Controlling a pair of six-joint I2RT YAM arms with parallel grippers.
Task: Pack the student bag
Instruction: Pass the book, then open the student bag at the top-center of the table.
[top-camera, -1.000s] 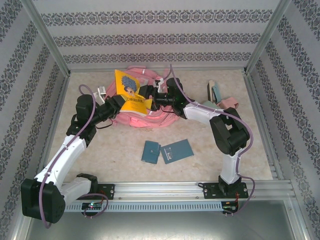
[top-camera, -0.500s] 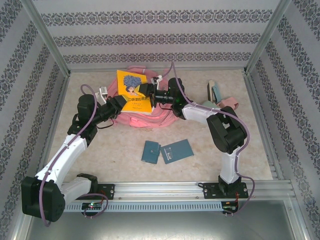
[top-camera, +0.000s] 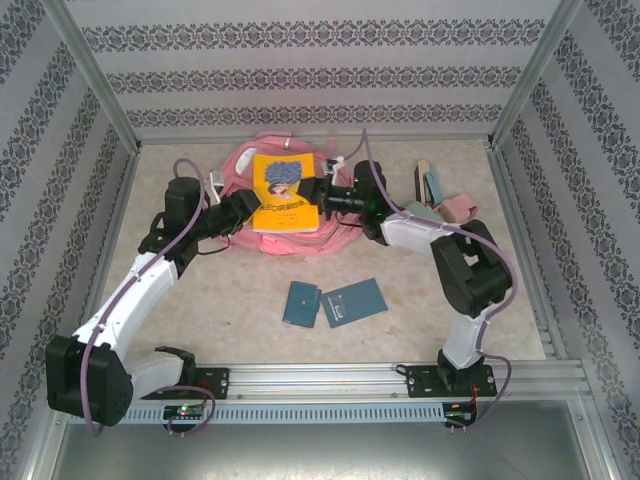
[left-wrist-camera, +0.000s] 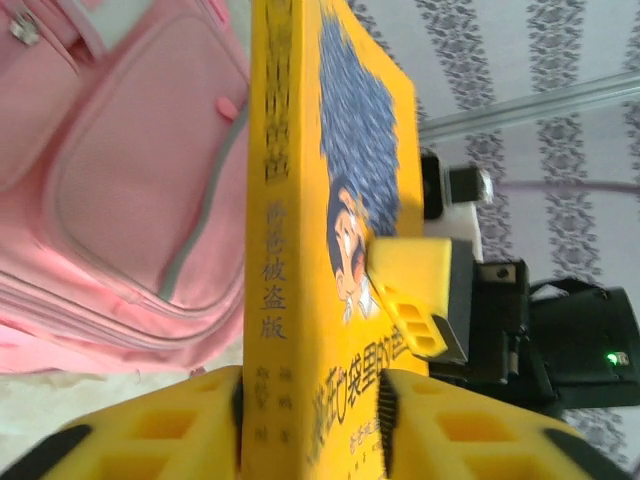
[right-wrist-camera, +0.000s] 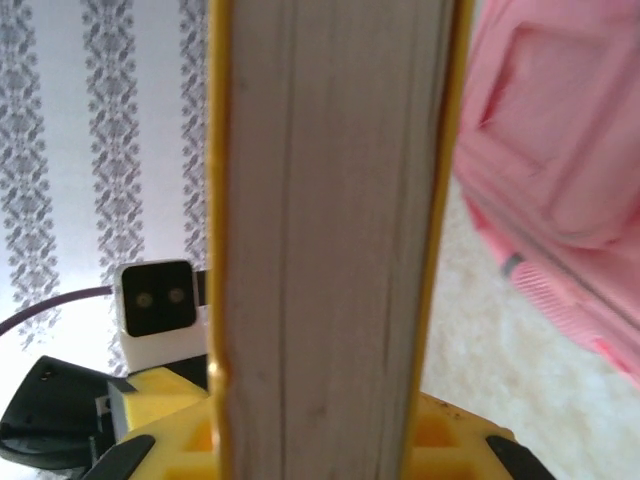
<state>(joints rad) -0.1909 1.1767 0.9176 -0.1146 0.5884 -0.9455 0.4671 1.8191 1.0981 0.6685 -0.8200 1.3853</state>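
Note:
A thick yellow book (top-camera: 285, 193) hangs over the student bag (top-camera: 335, 232), a pink backpack lying at the back middle of the table. My right gripper (top-camera: 318, 193) is shut on the book's right edge; the white page edge (right-wrist-camera: 330, 200) stands between its jaws (right-wrist-camera: 325, 420). My left gripper (top-camera: 255, 207) is at the book's left end. In the left wrist view its jaws (left-wrist-camera: 312, 385) stand wider than the spine (left-wrist-camera: 268, 230), and the book sits askew between them. The bag's pink front pocket (left-wrist-camera: 120, 200) lies beyond.
Two teal notebooks (top-camera: 301, 303) (top-camera: 354, 301) lie on the table in front of the bag. At the back right, teal items (top-camera: 432, 183) stand next to a small pink box (top-camera: 458, 207). Patterned walls and metal posts enclose the table.
The book has shifted right and turned flatter over the bag. My right gripper has closed on its edge. My left jaws have widened round the spine end.

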